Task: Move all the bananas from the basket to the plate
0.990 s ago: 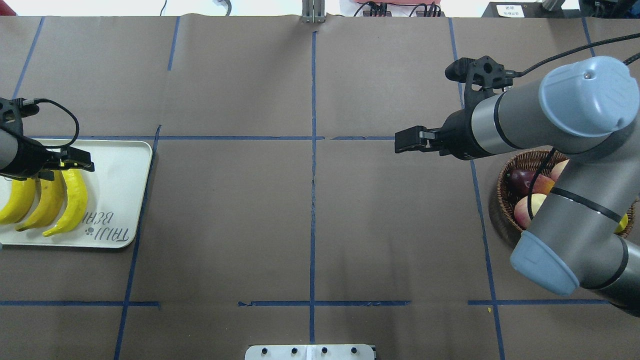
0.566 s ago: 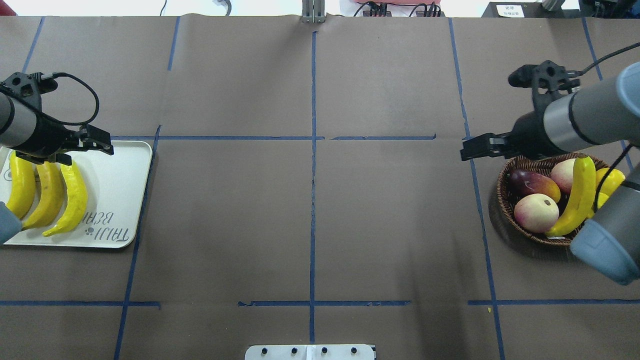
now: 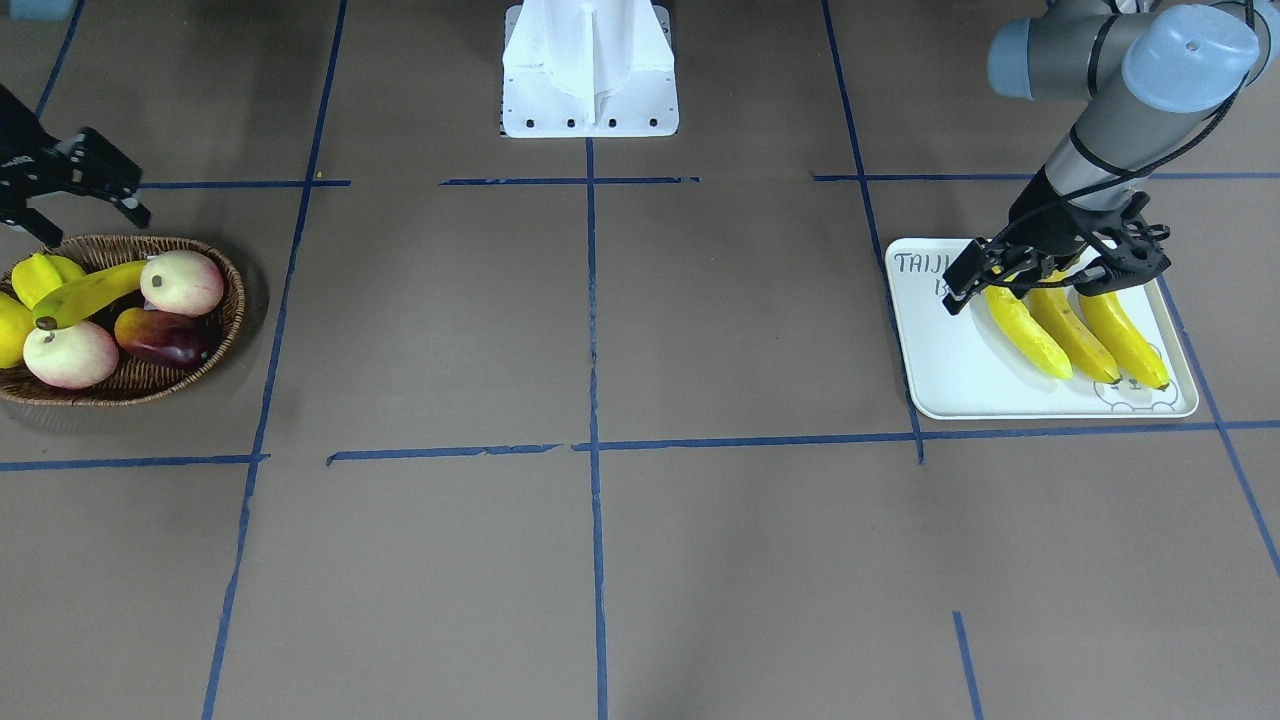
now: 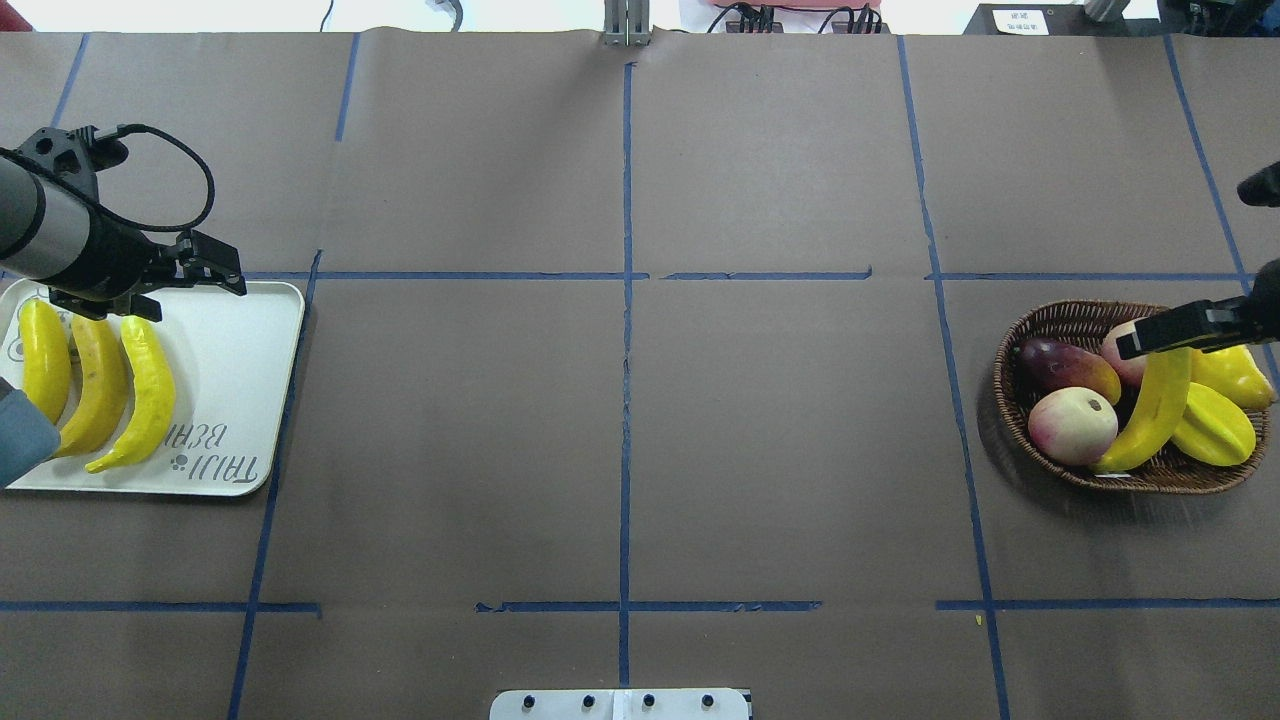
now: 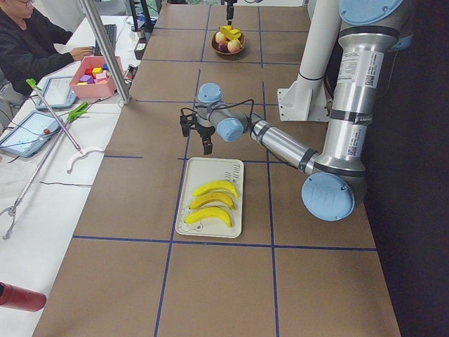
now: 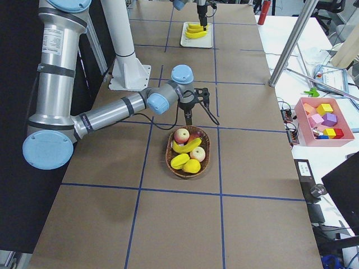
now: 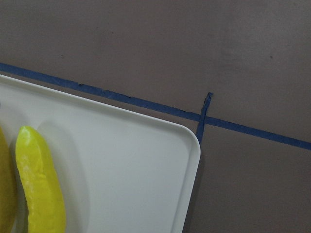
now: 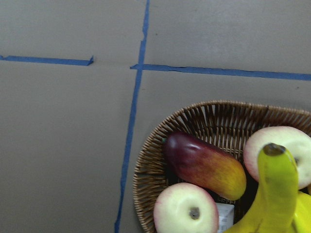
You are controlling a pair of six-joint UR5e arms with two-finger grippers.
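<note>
Wicker basket (image 4: 1004,385): holds one banana (image 4: 1152,410) among your other fruit (image 4: 1072,425).
Plate (image 4: 240,360): three bananas (image 4: 95,390).
Left gripper (image 4: 195,297): spread, empty.
Right gripper (image 3: 92,228): spread, empty.

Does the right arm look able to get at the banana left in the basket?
Probably yes. The banana lies on top of the other fruit in the basket, nothing covers it, and the right claw hangs open close above the basket.

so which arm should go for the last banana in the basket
Right. The right claw hovers open at the basket rim, beside the last banana. The left claw is across the table over the plate, where three bananas lie.
</note>
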